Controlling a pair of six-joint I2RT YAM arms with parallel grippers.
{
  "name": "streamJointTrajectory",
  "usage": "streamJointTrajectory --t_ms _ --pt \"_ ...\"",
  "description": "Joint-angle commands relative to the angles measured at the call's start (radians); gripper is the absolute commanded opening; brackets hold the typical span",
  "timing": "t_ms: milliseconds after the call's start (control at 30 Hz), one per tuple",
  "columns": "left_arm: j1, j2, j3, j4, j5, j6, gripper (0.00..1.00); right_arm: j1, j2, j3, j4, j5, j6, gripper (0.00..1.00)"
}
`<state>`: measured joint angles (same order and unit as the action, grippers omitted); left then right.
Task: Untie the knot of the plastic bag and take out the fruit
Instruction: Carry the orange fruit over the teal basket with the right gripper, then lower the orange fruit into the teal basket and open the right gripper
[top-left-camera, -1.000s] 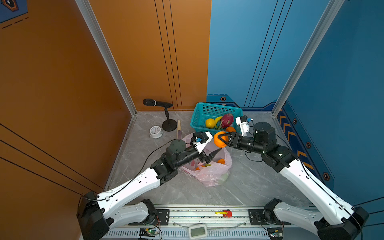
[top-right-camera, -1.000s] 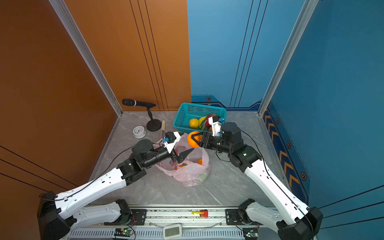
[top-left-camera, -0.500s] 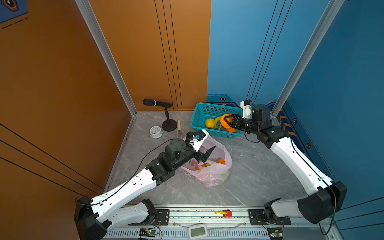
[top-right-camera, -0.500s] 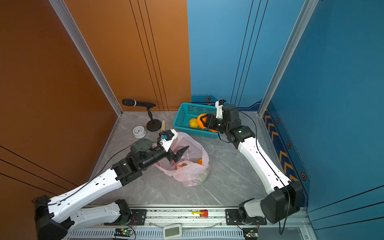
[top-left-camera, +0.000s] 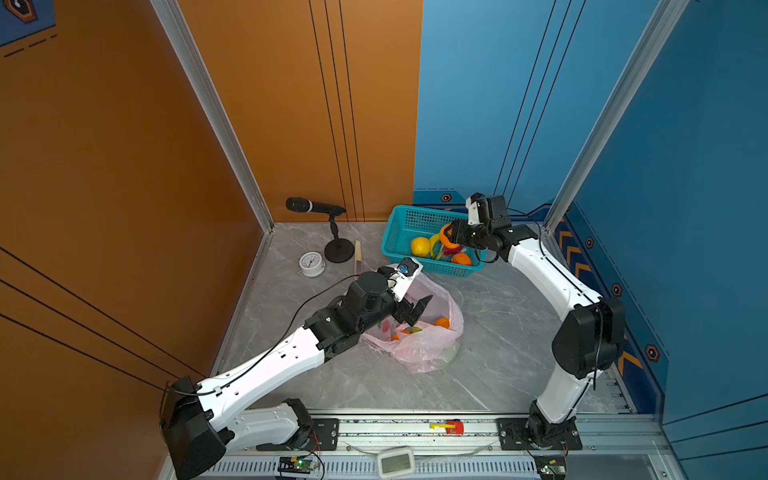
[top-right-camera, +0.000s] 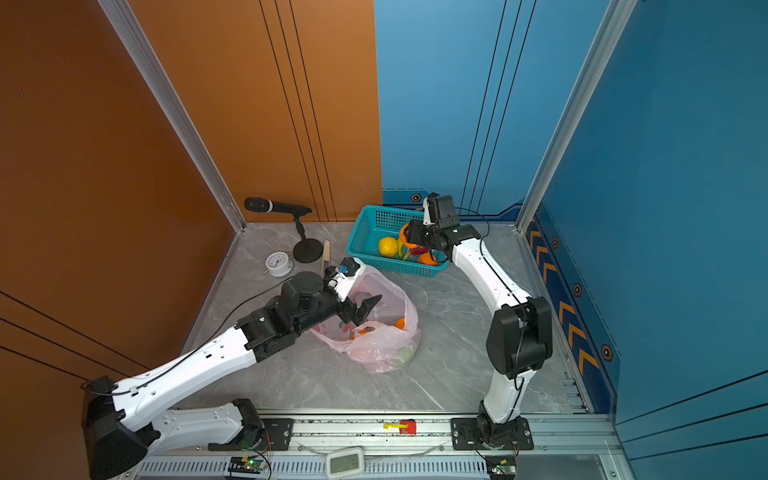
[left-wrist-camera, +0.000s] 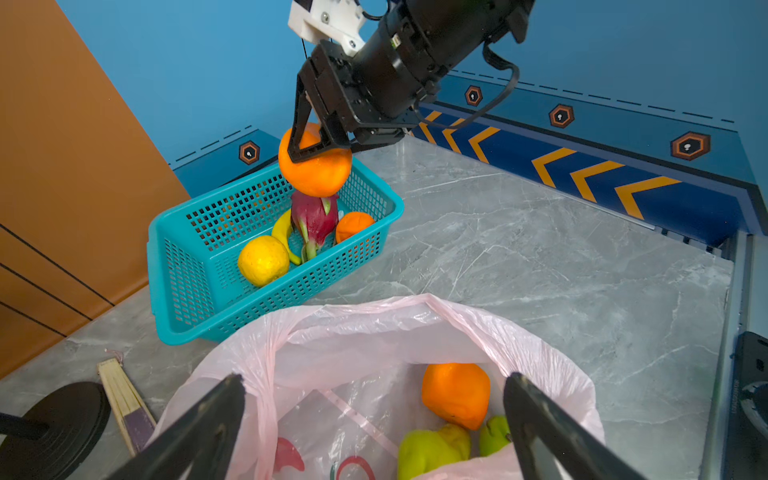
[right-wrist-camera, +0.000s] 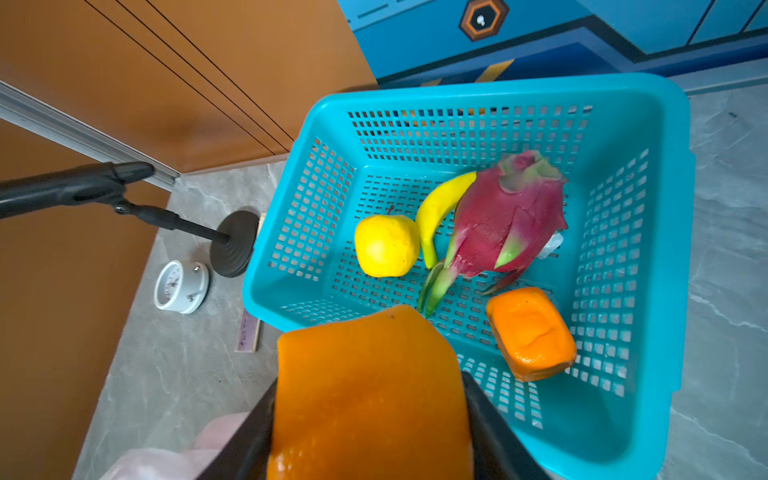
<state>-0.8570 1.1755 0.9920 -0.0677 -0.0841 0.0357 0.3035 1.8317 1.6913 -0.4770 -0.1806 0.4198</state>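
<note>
The pale-pink plastic bag (top-left-camera: 419, 345) (left-wrist-camera: 374, 324) lies open-mouthed on the floor; the knot is out of view. Inside it lie an orange (left-wrist-camera: 455, 395), a green pear (left-wrist-camera: 432, 451) and a round green fruit (left-wrist-camera: 492, 434). My left gripper (top-left-camera: 415, 309) (left-wrist-camera: 374, 380) hangs open just over the bag's mouth, holding nothing. My right gripper (top-left-camera: 446, 239) (right-wrist-camera: 370, 399) is shut on another orange (right-wrist-camera: 370, 395) (left-wrist-camera: 316, 170), held above the teal basket (top-left-camera: 399, 220) (right-wrist-camera: 665, 208). The basket holds a yellow citrus (right-wrist-camera: 386, 245), a banana (right-wrist-camera: 440, 208), a dragon fruit (right-wrist-camera: 507, 216) and an orange (right-wrist-camera: 532, 332).
A microphone on a stand (top-left-camera: 316, 205), a small white clock (top-left-camera: 311, 264) and a folded fan (top-left-camera: 357, 257) sit left of the basket near the orange wall. Walls close in the back and both sides; the arms' rail (top-left-camera: 415, 428) runs along the front.
My right gripper carried its orange from above the bag to over the basket. My left gripper spread its jaws a little wider over the bag's mouth.
</note>
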Motion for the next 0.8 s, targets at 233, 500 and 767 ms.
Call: streamJointTrajectory --t_ms 233,500,767 --pt "0.000 0.088 0.143 -0.065 -0.013 -0.036 0.98 -0.011 0.235 0.209 -0.110 0.045 -0.070 0.53" --pt "-0.003 0.152 0.212 -0.105 -0.010 -0.066 0.98 -0.017 0.383 0.287 -0.172 0.046 -0.105 0.53" --pt "-0.007 0.190 0.252 -0.113 -0.009 -0.079 0.97 -0.019 0.462 0.287 -0.194 0.042 -0.116 0.53"
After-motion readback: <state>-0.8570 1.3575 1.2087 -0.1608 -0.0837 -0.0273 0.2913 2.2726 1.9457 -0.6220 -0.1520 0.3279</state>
